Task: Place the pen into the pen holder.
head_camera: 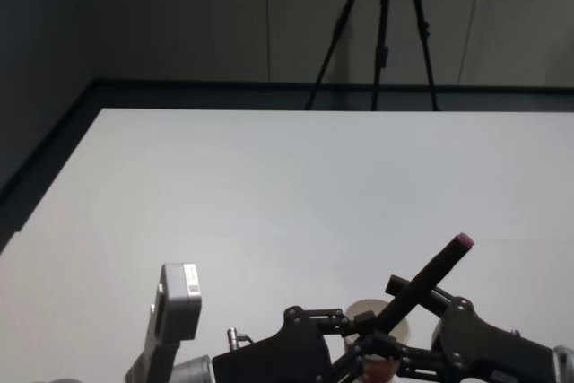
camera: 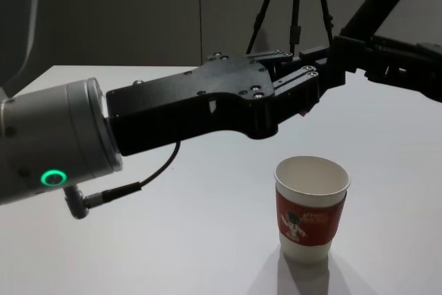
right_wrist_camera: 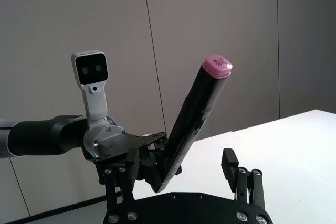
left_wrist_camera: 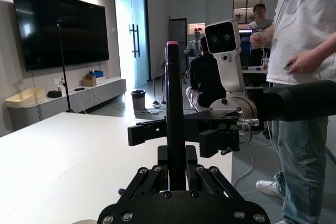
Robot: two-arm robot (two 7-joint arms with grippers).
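Since the pen holder point(camera: 311, 208) stood upright on the white table point(camera: 173, 253) with its mouth open, the black pen point(head_camera: 429, 277) was held in the air over it and had not yet been lowered. The pen was clamped near its lower end by the left gripper point(left_wrist_camera: 176, 174), whose fingers were closed narrowly on the barrel, so the pink-capped end was left free and pointed up and away to the robot's right. In the head view the lower end was seen just over the cup's rim. In the chest view both grippers were seen above the cup and well clear of it. The right gripper point(right_wrist_camera: 178, 158) was set close against the left one, its fingers spread wide on either side of the barrel without visibly touching it, so none of the load was judged to be carried by it. The tilt was judged to matter. The lower tip would need to be brought over the mouth and the barrel swung nearer upright before release, lest the rim be struck and the light cup tipped.
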